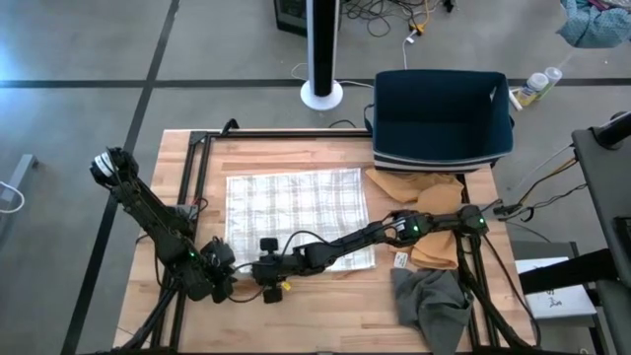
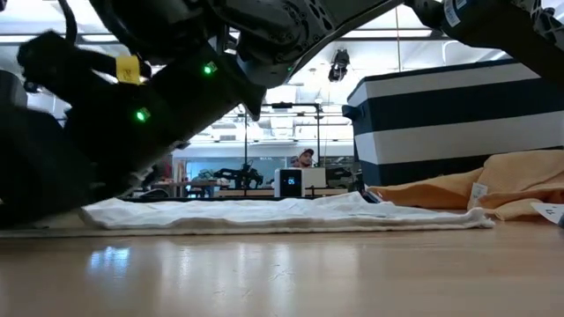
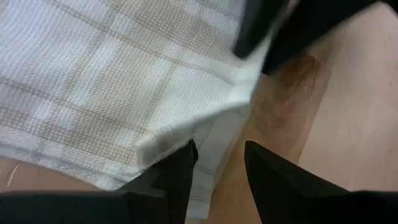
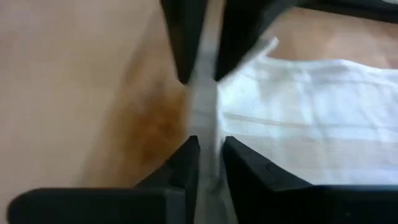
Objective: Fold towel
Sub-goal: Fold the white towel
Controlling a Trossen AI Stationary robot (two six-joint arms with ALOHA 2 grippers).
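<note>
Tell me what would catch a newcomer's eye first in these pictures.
Both grippers, left and right, meet at the near left corner of the checked towel spread flat mid-table. Behind it stands a dark blue bin, with tan cloth spilling in front and a grey cloth at the table's near right corner.

Two dark jointed arms (image 1: 148, 212), green indicator lights, a yellow tag (image 2: 128, 68).

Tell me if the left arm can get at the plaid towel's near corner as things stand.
Probably yes. The left gripper already sits at the plaid towel with its open fingers astride the raised edge; the right gripper crowds the same corner but does not block it.
</note>
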